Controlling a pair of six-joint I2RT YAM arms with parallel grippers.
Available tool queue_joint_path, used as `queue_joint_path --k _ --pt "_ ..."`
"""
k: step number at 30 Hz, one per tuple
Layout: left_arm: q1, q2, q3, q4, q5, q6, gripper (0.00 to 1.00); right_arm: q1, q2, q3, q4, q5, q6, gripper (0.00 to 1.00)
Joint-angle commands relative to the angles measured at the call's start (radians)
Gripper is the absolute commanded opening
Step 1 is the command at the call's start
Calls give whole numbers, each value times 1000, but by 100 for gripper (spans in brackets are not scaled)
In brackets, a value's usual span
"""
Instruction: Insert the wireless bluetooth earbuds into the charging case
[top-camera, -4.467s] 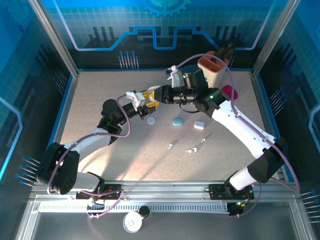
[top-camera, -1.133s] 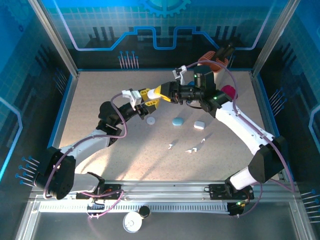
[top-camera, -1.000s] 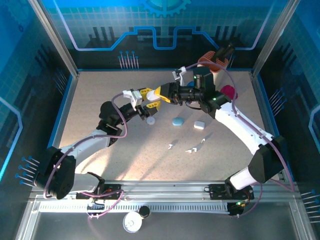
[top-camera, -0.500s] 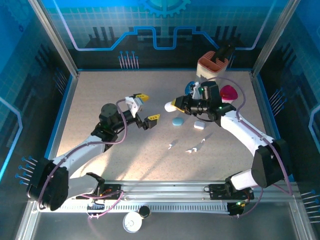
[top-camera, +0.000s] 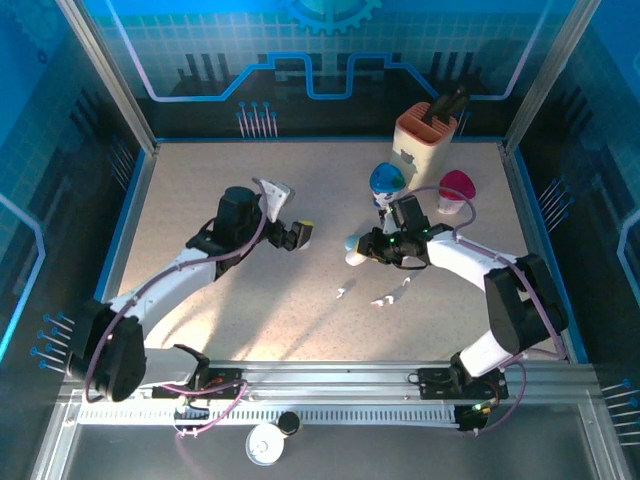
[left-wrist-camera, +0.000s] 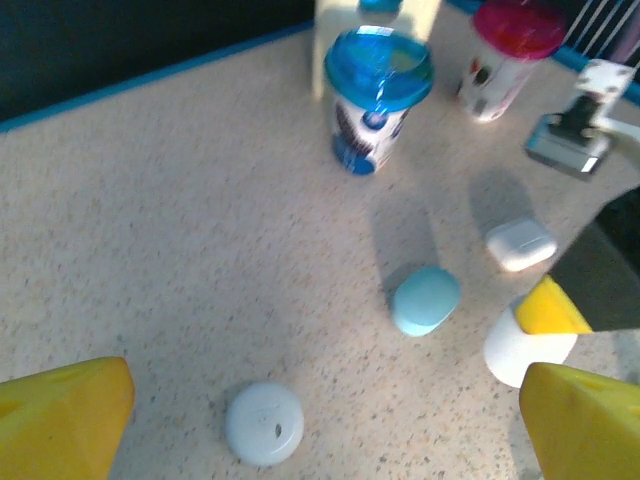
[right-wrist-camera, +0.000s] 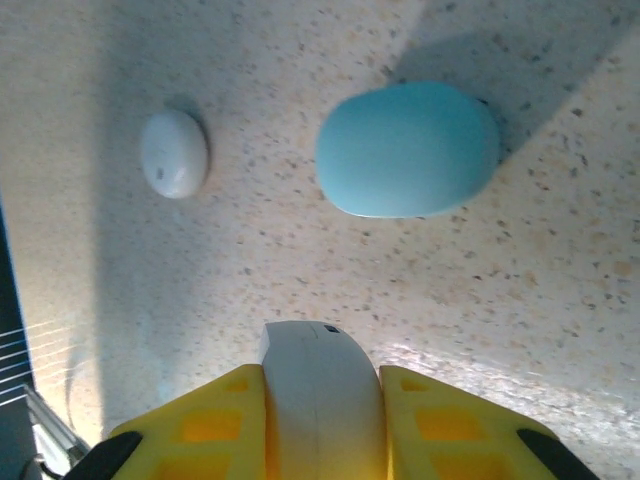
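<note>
The speckled worktop (top-camera: 200, 300) carries everything, and both arms reach in over it from the near edge. At the back edge, toward the right corner, stands a tan holder (top-camera: 425, 140). Just in front of it stand two lidded cups, a blue-lidded cup (left-wrist-camera: 378, 95) and, on its right, a pink-lidded cup (left-wrist-camera: 505, 50).

The left gripper (top-camera: 290, 212) hangs over the middle of the worktop with its yellow fingers spread wide and nothing between them. The right gripper (top-camera: 362, 245) sits low, right of centre, clenched on a white pebble-shaped case (right-wrist-camera: 320, 400) wedged between its yellow pads.

Three more cases lie loose on the surface around the middle:
- a pale blue case (right-wrist-camera: 408, 150) lies just ahead of the held one
- a small white round case (right-wrist-camera: 175, 153) lies off to its side
- a white oblong case (left-wrist-camera: 520, 243) lies near the pale blue one

The earbuds (top-camera: 381, 300), a few tiny white stemmed bits, are scattered on the bare worktop nearer the front edge, right of centre. They are apart from both grippers and outside any case.
</note>
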Motion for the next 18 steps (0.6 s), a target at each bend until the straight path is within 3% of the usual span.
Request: queue_joint_path --k 1,8,15,18 --pt "-3 71 103 -230 -89 -53 99 6 25 -34 6 24 -18 14" --pt "-23 214 246 -422 -182 -89 99 -4 52 -67 12 48 4 22" --pt "-34 395 441 -625 -223 -206 99 -9 -34 -54 -54 145 -7 55" --pt "-46 484 535 -720 -247 -304 99 -8 -84 -31 -102 183 -31 63"
